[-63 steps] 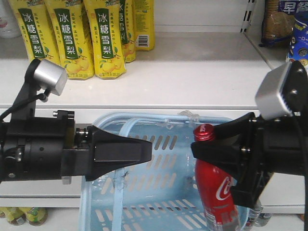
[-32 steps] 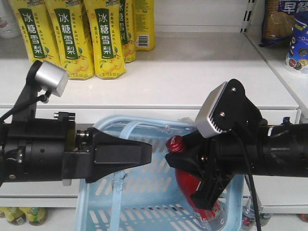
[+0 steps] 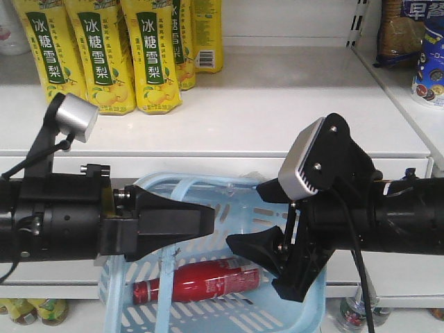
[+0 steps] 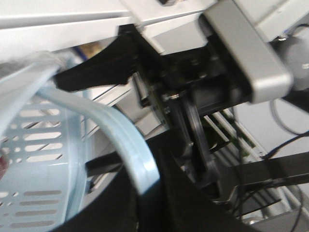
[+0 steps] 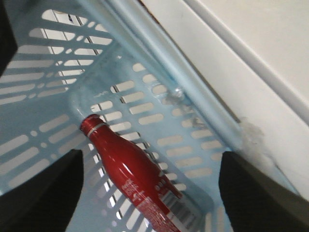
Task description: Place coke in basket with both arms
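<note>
White shop shelf (image 3: 277,104) fills the back, with tall yellow drink bottles (image 3: 156,48) standing on it. In front of the shelf hangs a pale blue plastic basket with slotted sides (image 3: 239,208).

The black left gripper (image 3: 208,222) looks pinched shut. The wrist view shows the basket's thin blue hoop handle (image 4: 120,130) running right into it, so I think it is holding the basket up by that handle.

The black right gripper (image 3: 244,215) has its fingers spread wide. It holds nothing. Its wrist view looks straight down between the two fingers at the red coke bottle with the red cap (image 3: 201,281). The coke lies flat on its side on the basket floor, with its cap pointing to the left in the front view.

Half a second ago the coke stood almost upright in the right gripper, cap on top, going down into the basket. Now it is let go and lying down.

What could go wrong? The round coke may roll, and then the basket could tip or swing, since only one handle seems to hold it. The upper right finger sits close to the basket rim. It could hook the rim or the handle when it pulls away, and that could yank the basket.
</note>
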`<state>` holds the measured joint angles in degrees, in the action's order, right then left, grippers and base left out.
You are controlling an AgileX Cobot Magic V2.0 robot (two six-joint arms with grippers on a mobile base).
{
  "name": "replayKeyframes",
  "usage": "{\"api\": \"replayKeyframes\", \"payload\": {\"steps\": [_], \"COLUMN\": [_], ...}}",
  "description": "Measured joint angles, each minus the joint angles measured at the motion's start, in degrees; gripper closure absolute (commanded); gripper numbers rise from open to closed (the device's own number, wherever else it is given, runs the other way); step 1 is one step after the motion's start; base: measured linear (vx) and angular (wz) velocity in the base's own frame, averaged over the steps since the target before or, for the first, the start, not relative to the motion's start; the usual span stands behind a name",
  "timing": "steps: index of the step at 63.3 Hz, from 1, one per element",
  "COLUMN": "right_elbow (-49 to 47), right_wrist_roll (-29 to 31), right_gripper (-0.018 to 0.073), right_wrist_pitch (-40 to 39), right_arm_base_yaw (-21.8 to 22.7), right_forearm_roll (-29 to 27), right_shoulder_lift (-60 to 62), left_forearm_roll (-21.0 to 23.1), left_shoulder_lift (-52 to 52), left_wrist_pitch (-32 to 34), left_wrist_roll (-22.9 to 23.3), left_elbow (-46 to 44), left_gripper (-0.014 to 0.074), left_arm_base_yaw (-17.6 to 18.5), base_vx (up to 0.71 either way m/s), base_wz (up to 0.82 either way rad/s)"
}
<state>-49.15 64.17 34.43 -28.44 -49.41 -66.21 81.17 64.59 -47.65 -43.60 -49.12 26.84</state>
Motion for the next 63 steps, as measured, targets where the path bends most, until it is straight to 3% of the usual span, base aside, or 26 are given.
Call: {"api": "replayKeyframes", "payload": {"steps": [7, 10, 23, 36, 48, 56, 63], "right_elbow": [-0.1, -0.1, -0.1, 2.2, 13.8, 19.7, 21.5], "right_wrist_roll": [-2.0, -3.4, -17.4, -34.6, -46.9, -55.3, -60.3], "right_gripper": [0.0055, 0.0131, 0.0578, 0.0564, 0.0564, 0.0564, 0.0564], "right_wrist_pitch": [-2.1, -2.6, 0.0, 5.9, 4.9, 5.3, 5.7], "right_arm_base_yaw": [0.1, 0.2, 0.2, 0.2, 0.2, 0.2, 0.2], "right_forearm_roll": [1.2, 2.2, 14.9, 28.7, 40.8, 47.5, 50.0], "right_shoulder_lift": [1.4, 3.0, 13.7, 29.2, 45.3, 52.8, 57.3], "left_forearm_roll": [-0.5, -0.3, 0.5, 0.5, 0.5, 0.5, 0.5], "left_shoulder_lift": [0.1, 0.1, 0.1, 0.1, 0.1, 0.1, 0.1], "left_wrist_pitch": [0.2, -0.2, -2.0, -1.9, -1.5, -1.5, -1.6], "left_wrist_roll": [-0.1, -0.1, 0.1, 0.1, 0.1, 0.1, 0.1], "left_elbow": [0.1, 0.1, 0.1, 0.1, 0.1, 0.1, 0.1], "left_gripper": [0.0603, 0.0603, 0.0603, 0.0603, 0.0603, 0.0603, 0.0603], "left_arm_base_yaw": [0.0, 0.0, 0.0, 0.0, 0.0, 0.0, 0.0], "base_vx": [0.00, 0.00, 0.00, 0.00, 0.00, 0.00, 0.00], "base_wz": [0.00, 0.00, 0.00, 0.00, 0.00, 0.00, 0.00]}}
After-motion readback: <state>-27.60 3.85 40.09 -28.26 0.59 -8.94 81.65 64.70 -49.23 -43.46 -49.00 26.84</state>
